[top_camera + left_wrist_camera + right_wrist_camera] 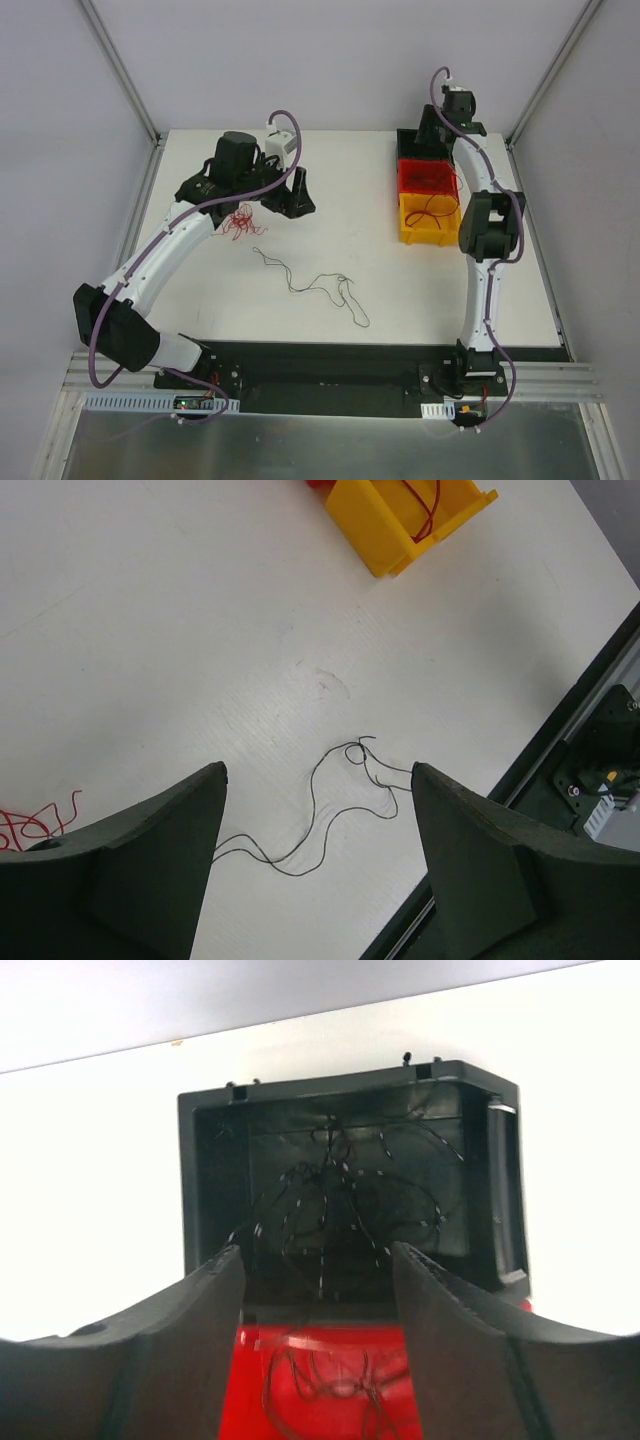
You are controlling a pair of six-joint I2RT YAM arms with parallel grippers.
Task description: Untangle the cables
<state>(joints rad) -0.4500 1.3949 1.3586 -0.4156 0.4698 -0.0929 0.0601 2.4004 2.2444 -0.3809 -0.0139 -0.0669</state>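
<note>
A small scribbly tangle of thin red wire [238, 220] is seen on the matte white tabletop [350, 240], just beside the left gripper [283, 200]. Nearer the arm bases, loose strands of hair-thin black wire [312, 285] are spread in long slack curves, apart from the red tangle.

At the right, three glossy open-topped plastic bins are set touching in a row: a black bin [408, 145] farthest, a red bin [405, 185] in the middle and a yellow bin [415, 232] nearest. A loop of red wire is seen lying in the yellow one.

In the left wrist view the dark, rough-surfaced fingers [160, 860] are held wide apart with nothing between them. There the black strands are resolved into a small crossing loop, and a corner of the red tangle is caught at the left edge.

Only the right wrist view shows inside the black bin, where a glinting snarl of black wire [335, 1200] is seen; more thin wire [320, 1385] lies in the red bin. The right gripper [315, 1255] is held above these bins, its jaws parted and gripping nothing.
</note>
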